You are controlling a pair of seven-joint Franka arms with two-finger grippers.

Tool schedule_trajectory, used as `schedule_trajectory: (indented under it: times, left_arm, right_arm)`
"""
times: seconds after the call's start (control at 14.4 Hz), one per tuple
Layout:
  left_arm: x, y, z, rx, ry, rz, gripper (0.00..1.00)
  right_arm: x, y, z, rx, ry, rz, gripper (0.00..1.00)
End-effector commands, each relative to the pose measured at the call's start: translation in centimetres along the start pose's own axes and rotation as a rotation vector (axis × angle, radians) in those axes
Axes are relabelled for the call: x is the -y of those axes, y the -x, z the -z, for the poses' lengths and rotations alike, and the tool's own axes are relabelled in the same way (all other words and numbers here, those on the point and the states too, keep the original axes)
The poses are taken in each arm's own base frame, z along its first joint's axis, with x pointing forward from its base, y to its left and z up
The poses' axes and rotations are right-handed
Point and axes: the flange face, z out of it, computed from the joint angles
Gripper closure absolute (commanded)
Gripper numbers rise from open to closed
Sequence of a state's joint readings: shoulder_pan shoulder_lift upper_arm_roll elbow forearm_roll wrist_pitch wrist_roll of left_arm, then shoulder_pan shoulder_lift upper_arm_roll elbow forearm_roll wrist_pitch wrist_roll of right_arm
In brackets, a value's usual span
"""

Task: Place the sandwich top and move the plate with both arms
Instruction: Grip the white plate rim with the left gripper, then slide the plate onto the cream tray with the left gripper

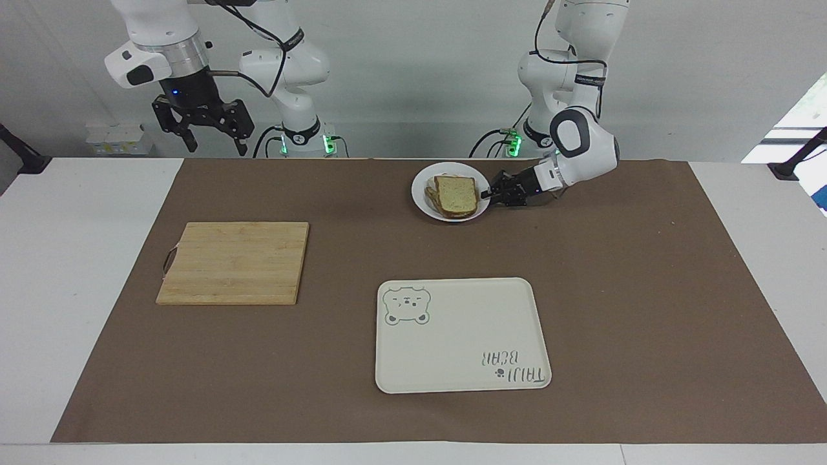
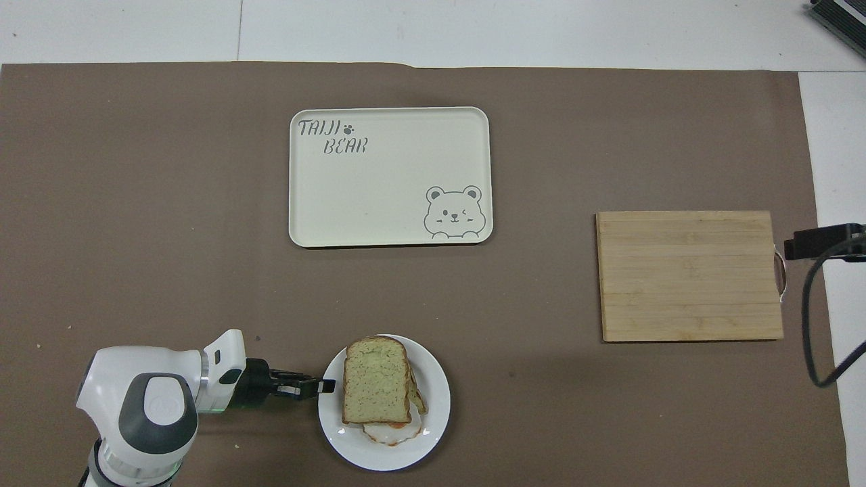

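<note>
We see the plate (image 2: 433, 433) near the robots, the sandwich top (image 2: 375, 380) hiding most of the egg slice (image 2: 389, 433). Our left gripper (image 1: 492, 193) lies low, pinching the plate's rim; our right gripper (image 1: 210, 129) waits raised with fingers spread.

This is a robotics laboratory, not a real kitchen. Two white robot arms (image 1: 575, 97) stand fixed at one edge of a plain white table (image 1: 77, 213), with black cables and green lights at their bases, in front of a bare grey wall. The kitchen things are laid out as test props on a sheet of brown paper (image 1: 646, 290): a wooden cutting board (image 1: 234, 263) and a cream tray (image 1: 461, 334) with a bear drawing.
</note>
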State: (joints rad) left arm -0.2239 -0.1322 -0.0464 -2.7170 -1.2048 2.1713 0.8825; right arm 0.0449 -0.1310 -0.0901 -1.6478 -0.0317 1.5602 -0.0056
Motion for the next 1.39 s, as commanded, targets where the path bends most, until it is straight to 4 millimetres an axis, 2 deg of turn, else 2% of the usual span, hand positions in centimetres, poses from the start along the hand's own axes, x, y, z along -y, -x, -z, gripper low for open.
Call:
schedule_trajectory:
  times: [0.0,0.42,0.63,0.7,0.91,1.04,1.18,1.32]
  left_arm:
    - [-0.1,-2.6,-0.1,-0.026,-0.013,-0.004,1.0]
    - [-1.8,-11.0,1.9,-0.075,0.04,-0.02,1.0]
    - [-2.0,-16.9,4.9,-0.145,0.039,-0.023,1.0]
    - [-1.5,-19.0,6.4,-0.139,-0.009,-0.042,1.0]
    - [-2.2,-24.4,8.3,-0.116,-0.127,-0.05,1.0]
    - [-2.2,-26.3,8.5,-0.134,-0.13,-0.046,1.0]
    - [-2.0,-28.0,9.9,-0.172,-0.121,-0.028,1.0]
    - [-2.7,-29.8,10.1,-0.196,-0.114,0.007,1.0]
  right_arm:
    - [-0.1,0.0,0.0,0.016,0.005,0.019,0.0]
    - [1.0,1.0,-0.7,-0.019,0.025,0.094,0.0]
    - [0.8,0.9,-0.9,-0.031,0.027,0.101,0.0]
    - [0.8,1.0,-1.0,-0.022,0.022,0.094,0.0]
    - [0.6,1.3,-0.9,0.011,0.009,0.092,0.0]
    - [0.7,1.4,-0.9,0.019,0.005,0.091,0.0]
    - [0.8,1.4,-1.0,0.02,0.006,0.091,0.0]
    - [0.8,1.4,-1.0,0.022,0.006,0.091,0.0]
